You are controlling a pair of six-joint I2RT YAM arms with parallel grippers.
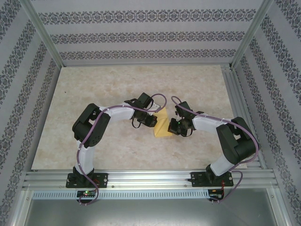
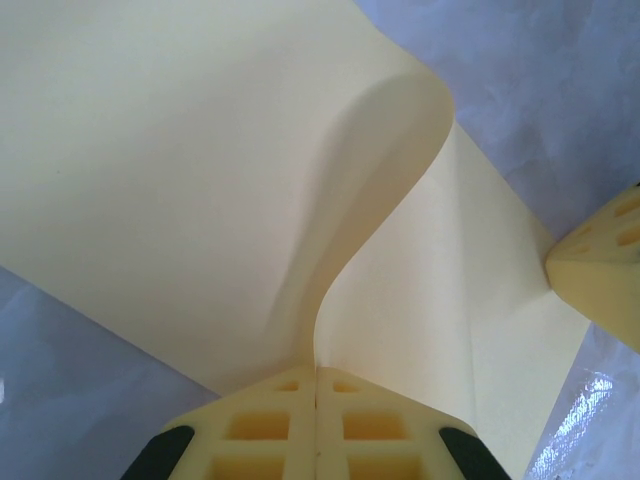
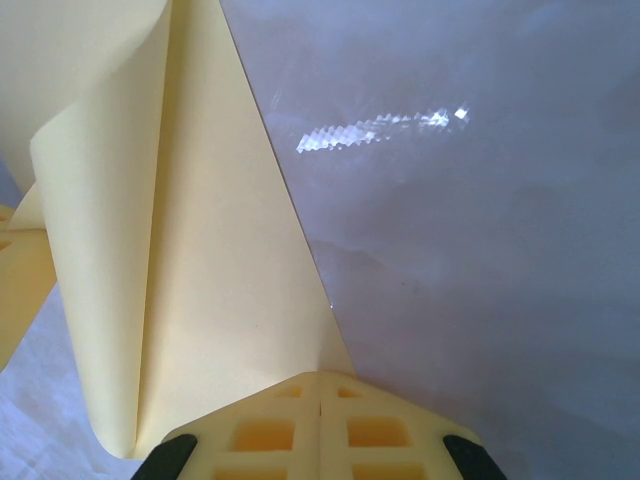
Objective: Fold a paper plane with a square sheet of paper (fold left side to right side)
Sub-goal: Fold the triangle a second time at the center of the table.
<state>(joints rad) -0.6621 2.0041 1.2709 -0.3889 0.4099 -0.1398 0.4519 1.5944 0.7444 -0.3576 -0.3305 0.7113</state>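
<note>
The square sheet of paper (image 1: pixel 163 125) is pale yellow and lies mid-table between my two grippers. My left gripper (image 2: pixel 317 372) is shut on one edge of it. From that seam the sheet (image 2: pixel 200 170) rises and curls over to the right. My right gripper (image 3: pixel 320 376) is shut too, its tips resting on the near edge of the flat part of the sheet (image 3: pixel 220 270), which lies on the table. I cannot tell whether paper sits between its fingers. The raised flap (image 3: pixel 95 200) curls at the left of the right wrist view. From above, the left gripper (image 1: pixel 153 121) and right gripper (image 1: pixel 173 126) flank the sheet.
The marble-look tabletop (image 1: pixel 117 84) spreads around the sheet. Aluminium frame rails (image 1: pixel 150 178) run along the near edge and up the right side (image 1: pixel 235 94). Patterned walls enclose the cell. The right gripper's fingertip (image 2: pixel 600 270) touches the sheet's right corner in the left wrist view.
</note>
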